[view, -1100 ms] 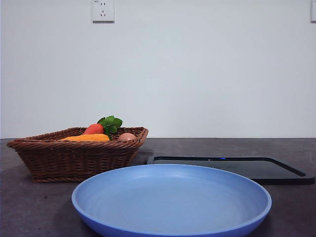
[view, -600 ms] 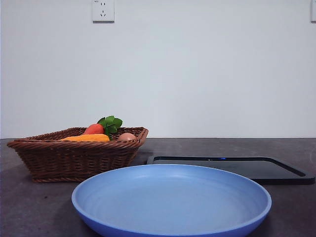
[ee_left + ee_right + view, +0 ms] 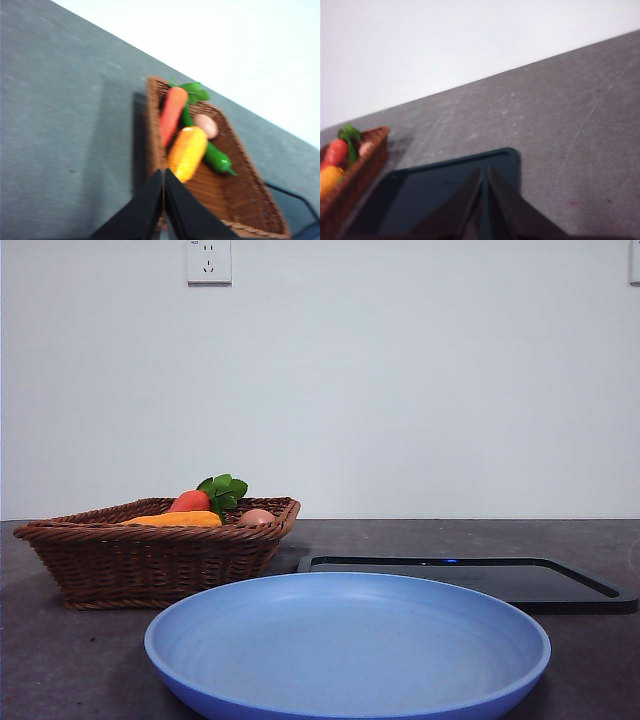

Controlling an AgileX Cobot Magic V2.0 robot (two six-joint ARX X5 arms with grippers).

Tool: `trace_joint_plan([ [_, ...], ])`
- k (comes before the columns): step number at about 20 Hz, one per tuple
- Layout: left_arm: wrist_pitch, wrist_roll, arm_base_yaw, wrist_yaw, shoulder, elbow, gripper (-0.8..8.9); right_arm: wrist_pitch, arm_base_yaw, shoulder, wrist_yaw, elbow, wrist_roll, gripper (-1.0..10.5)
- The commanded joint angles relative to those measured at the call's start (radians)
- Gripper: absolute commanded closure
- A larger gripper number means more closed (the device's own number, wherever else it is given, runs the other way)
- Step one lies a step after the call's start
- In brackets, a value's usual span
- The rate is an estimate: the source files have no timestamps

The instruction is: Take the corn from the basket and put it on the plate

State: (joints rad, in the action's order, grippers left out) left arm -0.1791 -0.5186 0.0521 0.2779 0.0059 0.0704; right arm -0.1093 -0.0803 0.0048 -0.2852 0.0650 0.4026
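Corn [image 3: 186, 153] in basket [image 3: 235, 190], green vegetable [image 3: 216, 157] in both wrist views

Corn [image 3: 178, 520] in basket [image 3: 150, 560], plate [image 3: 347, 645] bare

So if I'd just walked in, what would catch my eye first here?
Probably the big light-blue plate, bare, nearest the front camera. Behind it to one side sits the wicker basket, bright with the orange-yellow corn, a carrot, an egg and a green vegetable. A flat black tray lies beside it.
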Motion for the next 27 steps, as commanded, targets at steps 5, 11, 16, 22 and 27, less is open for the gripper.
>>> trace_joint_plan([
  [5, 0.000, -0.074, 0.003, 0.080, 0.039, 0.111, 8.06, -0.090, 0.000, 0.045, -0.004, 0.161, 0.035, 9.4],
  [11, -0.081, -0.038, 0.003, 0.171, 0.145, 0.253, 8.06, -0.209, 0.000, 0.157, -0.044, 0.320, -0.023, 9.4],
  [16, -0.221, 0.079, 0.003, 0.254, 0.278, 0.397, 8.06, -0.346, 0.000, 0.296, -0.143, 0.474, -0.130, 9.4],
  [22, -0.422, 0.252, 0.002, 0.318, 0.424, 0.549, 8.06, -0.555, 0.007, 0.477, -0.281, 0.643, -0.295, 9.4],
  [27, -0.575, 0.384, -0.010, 0.332, 0.518, 0.637, 8.06, -0.760, 0.047, 0.612, -0.299, 0.758, -0.421, 9.4],
])
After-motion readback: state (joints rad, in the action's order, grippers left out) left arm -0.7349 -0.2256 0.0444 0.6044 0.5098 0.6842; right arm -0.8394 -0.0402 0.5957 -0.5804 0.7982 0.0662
